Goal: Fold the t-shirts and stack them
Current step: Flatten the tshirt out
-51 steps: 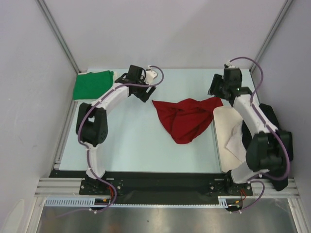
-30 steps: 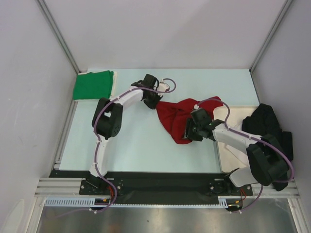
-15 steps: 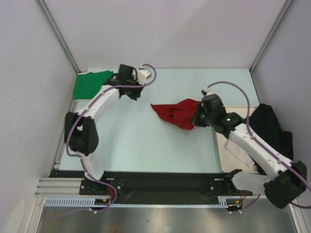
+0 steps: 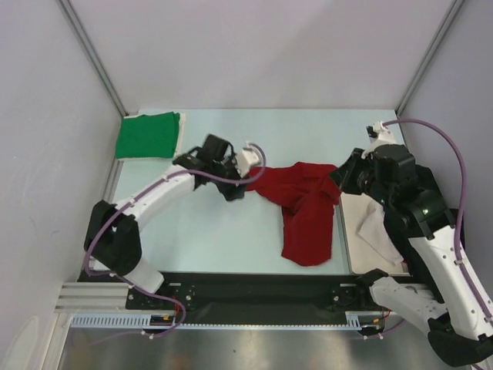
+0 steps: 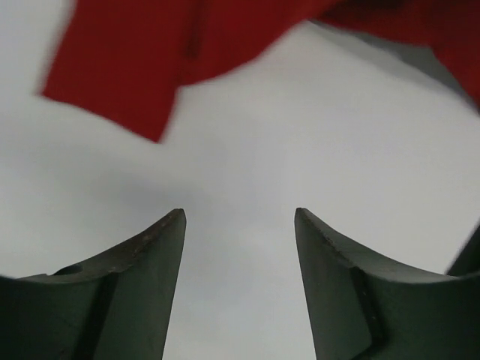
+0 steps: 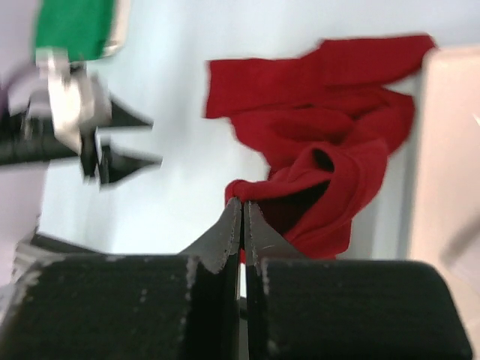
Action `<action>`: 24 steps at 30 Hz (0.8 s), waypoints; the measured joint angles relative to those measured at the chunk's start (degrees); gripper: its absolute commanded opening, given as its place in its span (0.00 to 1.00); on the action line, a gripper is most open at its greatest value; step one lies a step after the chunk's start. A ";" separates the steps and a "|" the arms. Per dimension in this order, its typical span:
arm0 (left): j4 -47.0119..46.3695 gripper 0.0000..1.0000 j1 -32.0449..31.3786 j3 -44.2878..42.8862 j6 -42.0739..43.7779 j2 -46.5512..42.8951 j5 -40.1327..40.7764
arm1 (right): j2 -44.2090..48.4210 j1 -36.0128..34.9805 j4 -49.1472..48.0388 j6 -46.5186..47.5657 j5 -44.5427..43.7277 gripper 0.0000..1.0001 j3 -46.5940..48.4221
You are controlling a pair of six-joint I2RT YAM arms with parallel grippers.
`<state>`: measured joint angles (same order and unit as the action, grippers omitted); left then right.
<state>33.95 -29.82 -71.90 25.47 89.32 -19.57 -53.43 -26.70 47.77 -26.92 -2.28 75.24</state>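
The deep red t-shirt (image 4: 304, 212) lies crumpled and stretched across the middle of the table, one part trailing toward the near edge. My right gripper (image 4: 343, 176) is at its far right corner; in the right wrist view its jaws (image 6: 242, 202) are shut on a fold of the red t-shirt (image 6: 330, 142). At the shirt's left edge my left gripper (image 4: 240, 185) is open, and in its wrist view nothing lies between the fingertips (image 5: 238, 214), the red cloth (image 5: 127, 67) just ahead. The bright green t-shirt (image 4: 146, 135) lies folded in the far left corner.
A flat cream board (image 4: 356, 220) lies on the right side of the table under my right arm, with a white cloth (image 4: 377, 230) on it. Grey walls and aluminium posts close in the table at left, back and right.
My left gripper swung from the far left back down to the red shirt's left edge and opened. My right gripper, shut on the shirt, rose, lifting part of the cloth.
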 measured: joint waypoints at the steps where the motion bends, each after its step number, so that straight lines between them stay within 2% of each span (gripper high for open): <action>1: -0.04 0.67 -2.21 2.10 0.61 0.39 -0.44 | 0.57 1.88 0.59 0.00 0.11 0.00 -1.66; 7: -2.21 0.71 -13.75 9.60 2.51 1.01 1.40 | -2.08 16.96 2.78 1.66 3.02 0.00 -7.56; 13: -14.19 0.74 -14.01 8.00 3.69 6.23 14.27 | 0.04 30.23 4.57 4.48 6.45 0.00 -9.79; 16: -17.79 0.75 -13.79 3.45 5.62 13.40 18.62 | 0.76 32.33 4.52 5.18 8.37 0.00 -9.79; 20: -20.20 0.74 -14.12 0.09 8.94 20.44 18.84 | 0.72 32.83 4.28 5.99 10.21 0.00 -9.79; 21: -20.20 0.69 -14.34 -0.04 9.46 21.49 18.75 | 0.70 32.89 4.26 6.10 10.38 0.00 -9.79; 22: -20.11 0.59 -14.56 -0.37 9.55 22.36 18.71 | 0.68 33.00 4.26 6.21 10.58 0.00 -9.79; 23: -20.04 0.23 -14.75 -1.36 9.73 22.95 18.53 | 0.66 33.09 4.24 6.25 10.75 0.00 -9.79; 24: -20.15 0.06 -14.88 -2.67 9.40 23.61 18.43 | 0.61 33.22 4.26 6.29 10.93 0.00 -9.77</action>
<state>13.80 -44.71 -74.56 34.87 112.92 -1.15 -52.82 6.52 52.03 -20.62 8.64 65.47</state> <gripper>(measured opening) 0.508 0.012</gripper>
